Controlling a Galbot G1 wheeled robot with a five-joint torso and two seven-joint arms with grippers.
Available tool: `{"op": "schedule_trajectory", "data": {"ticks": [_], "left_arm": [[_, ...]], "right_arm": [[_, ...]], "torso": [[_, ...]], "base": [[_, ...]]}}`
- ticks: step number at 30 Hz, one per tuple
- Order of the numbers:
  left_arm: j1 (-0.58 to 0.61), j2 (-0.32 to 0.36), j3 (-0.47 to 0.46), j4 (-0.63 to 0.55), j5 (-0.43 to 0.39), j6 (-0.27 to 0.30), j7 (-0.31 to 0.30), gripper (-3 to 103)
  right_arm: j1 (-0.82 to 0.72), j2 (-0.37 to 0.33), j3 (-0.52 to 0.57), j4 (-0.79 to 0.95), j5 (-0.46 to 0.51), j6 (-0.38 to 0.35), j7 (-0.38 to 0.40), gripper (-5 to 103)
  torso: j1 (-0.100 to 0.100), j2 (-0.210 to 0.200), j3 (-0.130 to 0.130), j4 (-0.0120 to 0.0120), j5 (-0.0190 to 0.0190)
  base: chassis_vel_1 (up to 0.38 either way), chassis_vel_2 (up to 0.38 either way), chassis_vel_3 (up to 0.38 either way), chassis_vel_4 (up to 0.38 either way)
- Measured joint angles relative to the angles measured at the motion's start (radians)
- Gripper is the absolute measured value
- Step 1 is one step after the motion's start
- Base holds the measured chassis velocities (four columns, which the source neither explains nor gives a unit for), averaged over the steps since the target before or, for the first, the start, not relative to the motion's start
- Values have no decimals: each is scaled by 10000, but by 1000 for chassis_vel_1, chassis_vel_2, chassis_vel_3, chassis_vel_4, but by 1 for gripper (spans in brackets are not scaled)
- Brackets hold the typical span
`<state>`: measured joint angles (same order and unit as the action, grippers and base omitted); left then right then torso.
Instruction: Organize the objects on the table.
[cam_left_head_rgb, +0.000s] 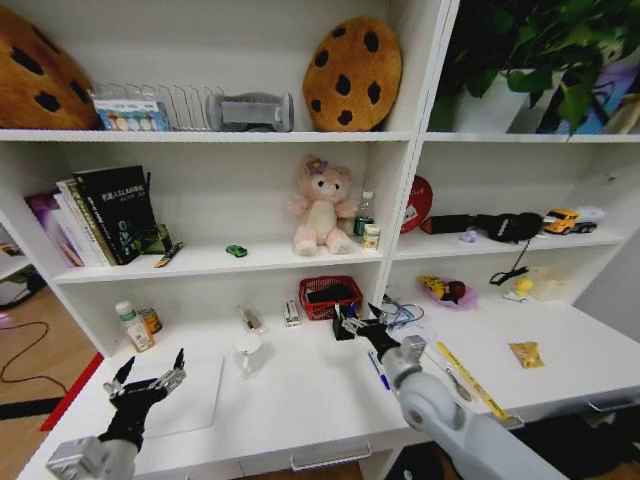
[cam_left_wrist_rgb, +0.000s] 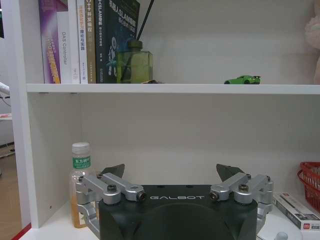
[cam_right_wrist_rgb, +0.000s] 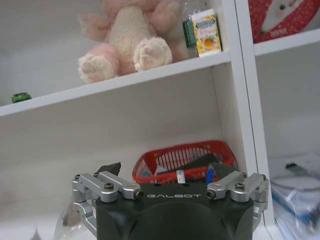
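Note:
A closed silver laptop lies flat on the white table at the front left. My left gripper hovers open over the laptop's left edge, holding nothing. The tiny green toy car sits on the middle shelf, also seen from both wrists. A blue pen lies on the table beside my right arm. My right gripper is open and empty in front of the red mesh basket. A dark pen rests on the shelf by the books.
A yellow ruler lies at the right. A small white cup stands mid-table; two bottles stand at the back left. Books and a pink plush toy fill the middle shelf. A drawer handle shows below the table edge.

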<state>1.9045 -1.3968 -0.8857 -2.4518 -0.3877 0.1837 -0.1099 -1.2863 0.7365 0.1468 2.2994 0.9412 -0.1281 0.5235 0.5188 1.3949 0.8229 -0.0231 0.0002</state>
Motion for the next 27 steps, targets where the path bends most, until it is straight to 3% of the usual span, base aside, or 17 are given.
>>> {"op": "schedule_trajectory", "data": {"ticks": [4,5,8,16,27], "left_arm": [[0,0,-1,0,0,0,-3,100],[0,0,0,-1,0,0,1,100],[0,0,1,1,0,0,0,100],[0,0,0,0,0,0,0,100],[0,0,0,0,0,0,0,100]], "right_arm": [[-1353,17,878,336,-687,62,-41,100],[-2216,155,1487,265,-1703,433,-322,100],[-3963,658,2759,87,-3124,1521,-999,100],[-5057,1263,3376,-101,-4105,2172,-1052,100],[-4304,1571,3148,-450,-3826,1936,-1158,100]], "torso": [[-1,0,-1,0,-2],[-1,1,0,-3,1],[0,0,0,-3,0],[-1,1,0,0,-1],[0,-1,2,-1,-3]], "base": [[0,0,0,0],[0,0,0,0],[0,0,0,0],[0,0,0,0],[-13,-16,18,24]]}}
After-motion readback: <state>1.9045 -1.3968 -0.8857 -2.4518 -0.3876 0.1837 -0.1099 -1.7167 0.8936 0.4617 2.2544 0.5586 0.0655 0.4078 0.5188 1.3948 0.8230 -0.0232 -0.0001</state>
